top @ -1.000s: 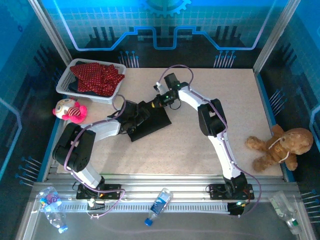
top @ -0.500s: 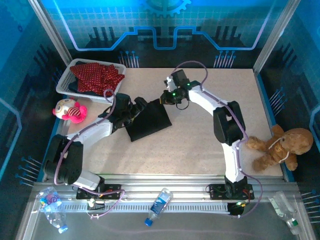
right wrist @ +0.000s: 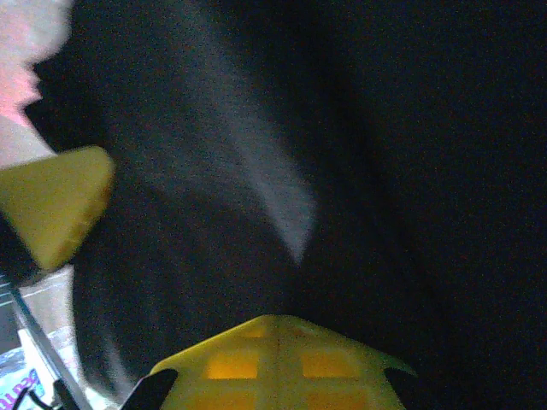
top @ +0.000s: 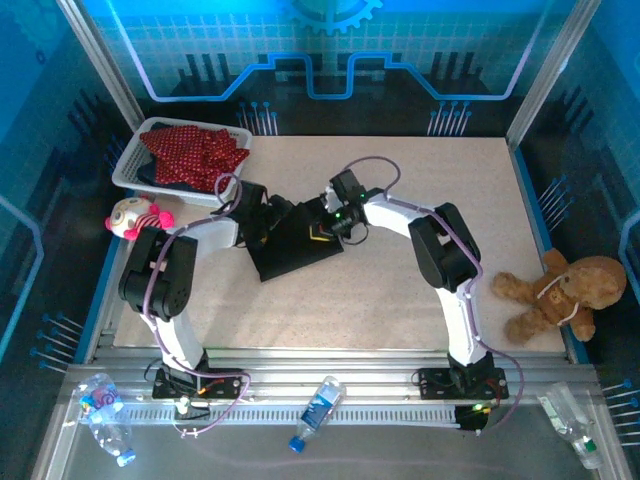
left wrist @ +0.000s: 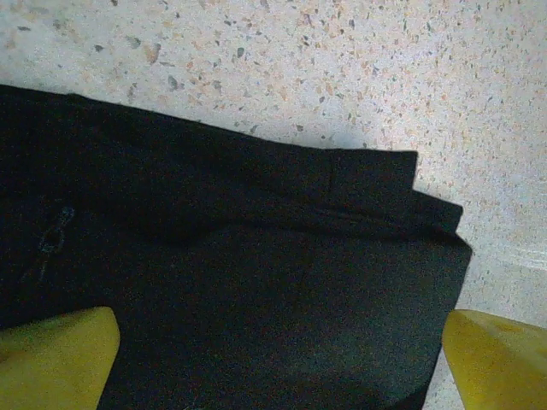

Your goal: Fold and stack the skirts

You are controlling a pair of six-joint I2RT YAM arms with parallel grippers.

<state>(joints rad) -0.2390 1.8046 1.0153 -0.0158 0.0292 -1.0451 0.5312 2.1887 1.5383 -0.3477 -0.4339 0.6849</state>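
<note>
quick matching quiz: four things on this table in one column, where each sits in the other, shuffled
Things:
1 black skirt
2 red skirt
3 brown teddy bear
4 pink plush toy

Places:
a in the white basket
b right edge of the table
c middle of the table
d left edge of the table

Pairs: 1-c; 2-a; 3-b; 4-d

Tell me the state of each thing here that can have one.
black skirt, folded, lying on table
red skirt, crumpled in basket
left gripper, open over black skirt
right gripper, shut at black skirt's edge
water bottle, capped, lying on its side
</note>
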